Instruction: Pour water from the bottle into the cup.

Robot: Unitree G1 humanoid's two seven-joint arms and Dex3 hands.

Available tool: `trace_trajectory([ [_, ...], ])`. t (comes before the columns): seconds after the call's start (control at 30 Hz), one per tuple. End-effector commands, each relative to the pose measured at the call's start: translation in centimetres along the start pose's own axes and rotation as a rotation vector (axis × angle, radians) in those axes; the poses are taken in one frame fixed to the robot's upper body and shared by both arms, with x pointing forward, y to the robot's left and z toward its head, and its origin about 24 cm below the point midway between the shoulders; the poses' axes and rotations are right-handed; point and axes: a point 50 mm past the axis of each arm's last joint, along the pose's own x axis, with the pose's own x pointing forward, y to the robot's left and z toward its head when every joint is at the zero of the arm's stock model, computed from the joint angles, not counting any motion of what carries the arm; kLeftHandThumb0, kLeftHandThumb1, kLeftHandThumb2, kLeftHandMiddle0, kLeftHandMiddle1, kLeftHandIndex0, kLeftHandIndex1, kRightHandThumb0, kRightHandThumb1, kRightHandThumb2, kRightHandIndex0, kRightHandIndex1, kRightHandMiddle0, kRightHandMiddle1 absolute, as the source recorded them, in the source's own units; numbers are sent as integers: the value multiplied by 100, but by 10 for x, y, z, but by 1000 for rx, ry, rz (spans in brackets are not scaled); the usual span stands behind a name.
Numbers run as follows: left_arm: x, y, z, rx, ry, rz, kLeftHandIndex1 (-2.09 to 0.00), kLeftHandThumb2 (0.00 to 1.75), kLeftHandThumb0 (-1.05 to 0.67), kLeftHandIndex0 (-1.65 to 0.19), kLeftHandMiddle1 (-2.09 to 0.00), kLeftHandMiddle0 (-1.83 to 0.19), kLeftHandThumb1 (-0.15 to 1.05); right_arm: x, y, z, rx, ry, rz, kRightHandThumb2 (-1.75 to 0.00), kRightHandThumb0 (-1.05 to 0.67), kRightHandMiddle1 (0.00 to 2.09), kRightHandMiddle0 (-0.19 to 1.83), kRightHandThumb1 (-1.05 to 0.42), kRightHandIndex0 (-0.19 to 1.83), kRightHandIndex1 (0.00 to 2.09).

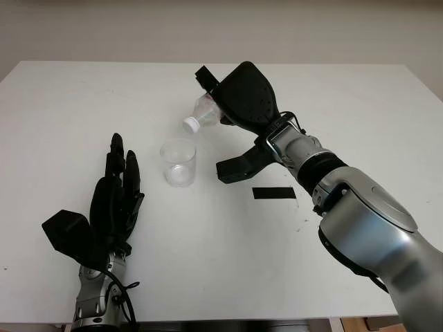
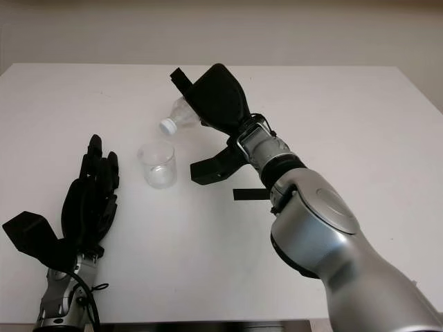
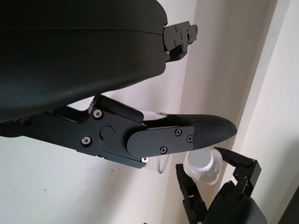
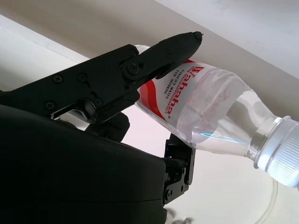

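White table (image 1: 83, 104) against a pale wall, all places given relative to the cup. Nearest the robot, left hand (image 1: 114, 200) sits near the front edge, down-left of the cup (image 1: 178, 162) and apart from it, released, gripping nothing, fingers (image 1: 131, 166) pointing toward the far side. Black tape strip (image 1: 274, 193) lies flat on the table to the right of the cup and slightly nearer the robot, under the right forearm. Cup is clear plastic, upright on the table around the middle, touched by neither hand. Right hand (image 1: 239, 104) is raised just beyond and right of the cup, fingers clenched around the bottle (image 1: 204, 111); the wrist camera sticks out low toward the cup without touching it. Bottle is clear with a red-and-white label (image 4: 180, 100), tipped well over with its neck down toward the cup, white cap (image 1: 191, 124) on, sitting just above and behind the cup's right rim, not touching it. Right wrist view shows water pooled toward the bottle neck and the cap (image 4: 280, 156) screwed on. Left wrist view shows the cap end (image 3: 202, 161) across the table, past the left hand's finger (image 3: 205, 133). Can't tell if the cup holds any water.
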Motion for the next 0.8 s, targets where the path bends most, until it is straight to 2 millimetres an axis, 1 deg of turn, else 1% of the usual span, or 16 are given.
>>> trace_trajectory([
  [0.0,-12,1,-22,-24,93,19,-5,50,-77,18,-5,18,105,11,-12,-11,-33,12,-41,-9,-49,150,34,-105,110,209],
  [0.3,-12,1,-23,-22,91,25,-5,49,-79,18,-6,18,105,11,-12,-9,-19,4,-54,-7,-50,148,36,-104,106,209],
  [0.53,-12,2,-22,-24,91,23,-5,49,-77,18,-5,18,105,11,-12,-7,29,20,-56,-9,-49,153,35,-104,104,209],
  [0.57,-12,2,-22,-23,90,23,-5,49,-77,18,-6,18,105,11,-12,-7,63,36,-45,-11,-50,156,35,-105,104,209],
  [0.6,-12,2,-22,-25,91,23,-5,49,-77,18,-6,18,105,11,-11,-7,97,54,-35,-17,-49,167,33,-105,104,209],
  [0.67,-12,3,-22,-26,91,22,-5,49,-77,18,-6,18,105,11,-10,-7,232,113,-25,-20,-48,186,35,-105,105,209],
  [0.7,-12,3,-22,-27,91,21,-5,49,-77,18,-5,18,105,10,-10,-8,283,133,-34,-17,-47,198,41,-105,107,209],
  [0.77,-12,3,-22,-20,93,19,-5,49,-77,18,-5,18,105,9,-9,-8,377,182,-26,-18,-44,207,67,-105,114,209],
])
